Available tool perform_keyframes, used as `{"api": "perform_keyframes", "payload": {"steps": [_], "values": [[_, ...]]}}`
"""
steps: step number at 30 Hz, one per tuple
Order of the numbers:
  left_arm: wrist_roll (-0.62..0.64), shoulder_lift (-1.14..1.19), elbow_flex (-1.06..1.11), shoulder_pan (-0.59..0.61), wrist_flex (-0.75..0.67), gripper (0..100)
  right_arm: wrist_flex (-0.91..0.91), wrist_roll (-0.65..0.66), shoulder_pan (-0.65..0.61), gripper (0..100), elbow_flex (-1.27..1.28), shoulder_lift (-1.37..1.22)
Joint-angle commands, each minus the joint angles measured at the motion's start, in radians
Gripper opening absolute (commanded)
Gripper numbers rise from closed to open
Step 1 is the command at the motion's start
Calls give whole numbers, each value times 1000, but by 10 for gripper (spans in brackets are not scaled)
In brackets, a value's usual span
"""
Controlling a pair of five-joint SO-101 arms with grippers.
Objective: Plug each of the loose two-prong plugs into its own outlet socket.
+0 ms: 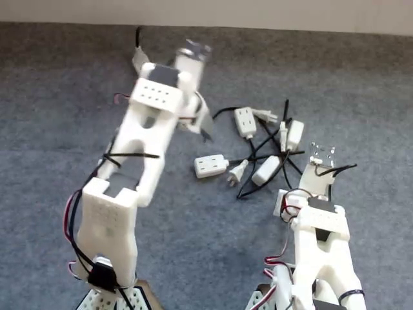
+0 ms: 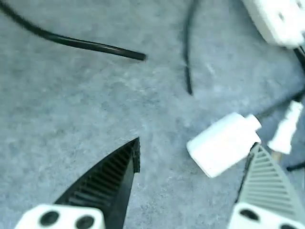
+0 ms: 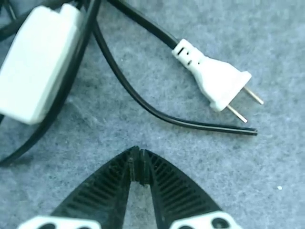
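Several white outlet blocks and two-prong plugs on black cords lie tangled on the grey carpet. One outlet block has a loose plug just beside it. My left gripper hangs open above the carpet. In the left wrist view this gripper has an outlet block near its grey finger. My right gripper is shut on nothing, just short of a loose plug with bare prongs. An outlet block lies off to one side of it.
More outlet blocks sit among crossing black cords. A cut cord end lies close to the right gripper. The left arm spans the left half; the right arm stands at the front right.
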State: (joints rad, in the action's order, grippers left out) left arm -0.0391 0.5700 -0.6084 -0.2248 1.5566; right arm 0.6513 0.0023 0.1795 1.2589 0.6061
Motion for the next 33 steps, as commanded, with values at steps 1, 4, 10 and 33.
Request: {"api": "perform_keyframes", "payload": {"steps": [1,4,10,33], "values": [[-110,-50,-25,-70,37,344,-16,14,7,9,-2,-1],[-190,1,-30,-102,32,342,-16,14,7,9,-2,-1],[-453,163,-33,-142,32,281,-16,15,7,9,-2,-1],[-496,426,-289,-12,203,18,-16,17,7,9,-2,-1]]}}
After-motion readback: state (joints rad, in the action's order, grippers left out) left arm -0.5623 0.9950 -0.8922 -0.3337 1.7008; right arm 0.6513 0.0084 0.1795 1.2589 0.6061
